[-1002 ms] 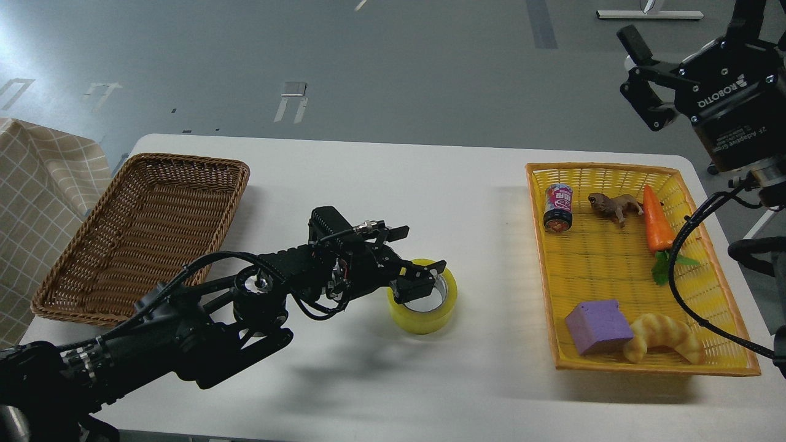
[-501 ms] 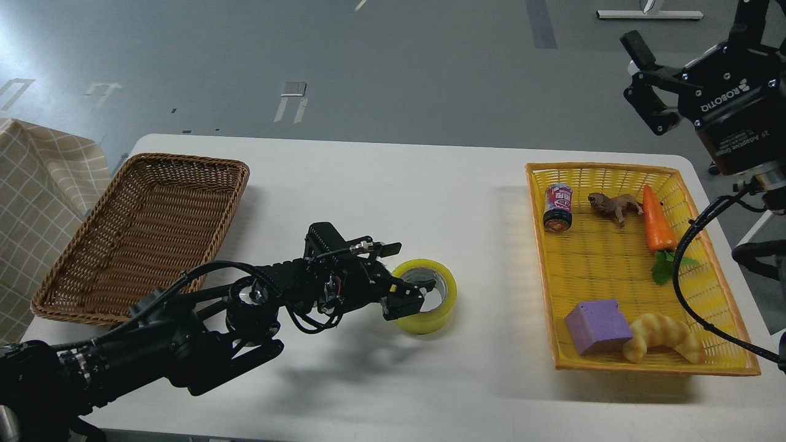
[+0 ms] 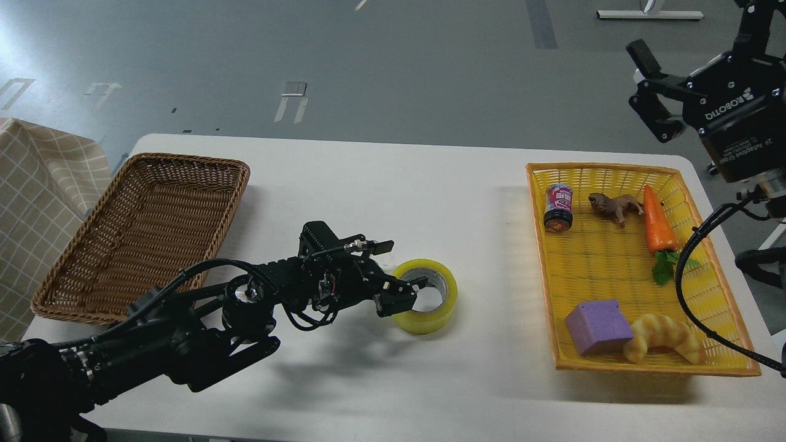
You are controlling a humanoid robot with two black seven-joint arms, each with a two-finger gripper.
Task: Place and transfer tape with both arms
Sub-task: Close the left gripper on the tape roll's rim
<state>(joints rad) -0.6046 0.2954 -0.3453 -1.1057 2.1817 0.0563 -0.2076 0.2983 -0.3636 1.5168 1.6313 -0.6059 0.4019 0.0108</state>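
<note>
From the head view, the tape roll lies flat on the white worktop between the brown wicker basket and the yellow basket. The left end effector straddles its near wall, jaws wide open and not visibly clamped. The right end effector hangs spread wide, empty, above the yellow basket. I judge that the transfer into the brown basket is left.

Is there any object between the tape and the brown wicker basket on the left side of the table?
No loose object lies there. Between the tape and the brown wicker basket only bare white table shows, plus the left arm itself, whose end effector is at the roll's near-left rim.
</note>
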